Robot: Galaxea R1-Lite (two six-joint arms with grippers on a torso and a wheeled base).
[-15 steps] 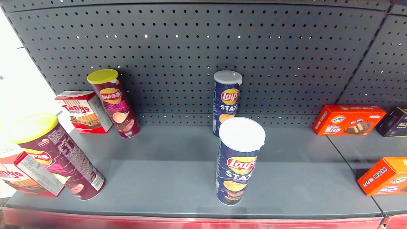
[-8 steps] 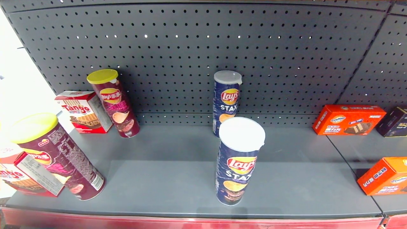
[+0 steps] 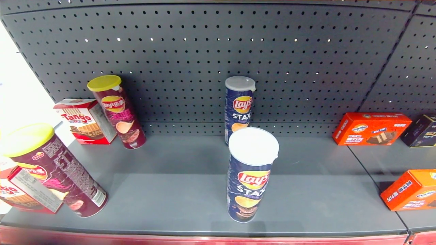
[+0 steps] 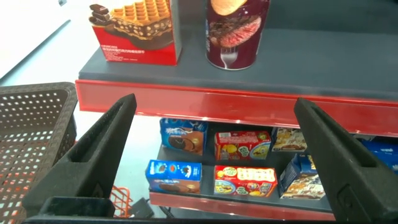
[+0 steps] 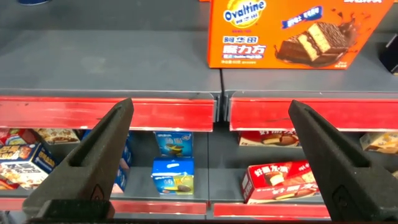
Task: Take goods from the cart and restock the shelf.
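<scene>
I am in a shop, facing a retail display unit. The grey shelf (image 3: 177, 190) has a dark perforated back panel (image 3: 204, 51) rising behind it and a red front rail (image 4: 249, 102) along its edge. Packaged snacks stand on the shelf, labels outward: blue chip cans (image 3: 250, 177) in the middle, maroon chip cans (image 3: 115, 110) and a wafer box (image 3: 80, 120) toward its left end, orange boxes (image 3: 371, 128) at its right end. Below the shelf, further tiers carry rows of small snack packs (image 4: 242, 144). A dark mesh cart basket (image 4: 31, 143) sits beside the shelf, lower than its front rail.
</scene>
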